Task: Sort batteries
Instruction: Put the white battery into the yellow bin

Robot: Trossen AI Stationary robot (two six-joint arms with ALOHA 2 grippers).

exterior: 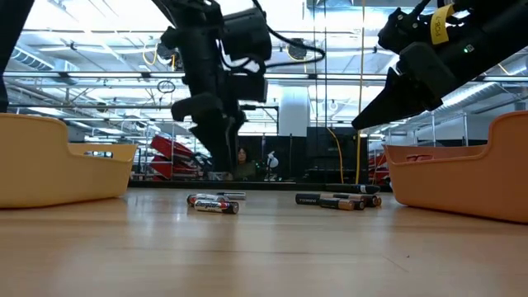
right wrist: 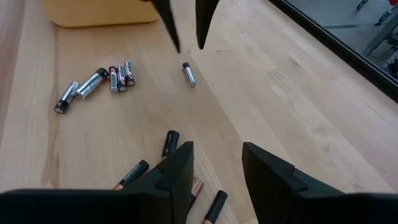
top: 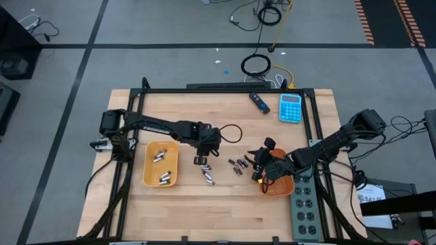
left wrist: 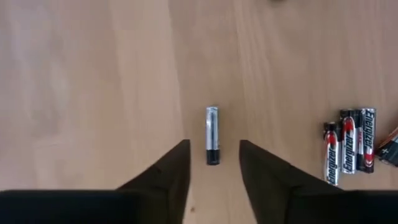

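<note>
My left gripper (left wrist: 213, 163) hangs open above the table, fingers pointing down. A single silver battery (left wrist: 212, 135) lies flat on the wood just beyond its fingertips, touching neither. Three more batteries (left wrist: 348, 146) lie side by side close by. The yellow tray (top: 151, 178) on the left holds several silver batteries (top: 162, 156). My right gripper (right wrist: 217, 165) stands open above a scatter of thin dark batteries (right wrist: 170, 142), with nothing between its fingers, next to the orange tray (top: 281, 188). In the low view both grippers (exterior: 221, 161) hang clear of the batteries (exterior: 213, 203).
A blue calculator (top: 291, 107) and a dark remote control (top: 257, 101) lie at the far edge. A grey power strip (top: 304, 207) runs along the right side by the orange tray. Bare wood lies along the near edge.
</note>
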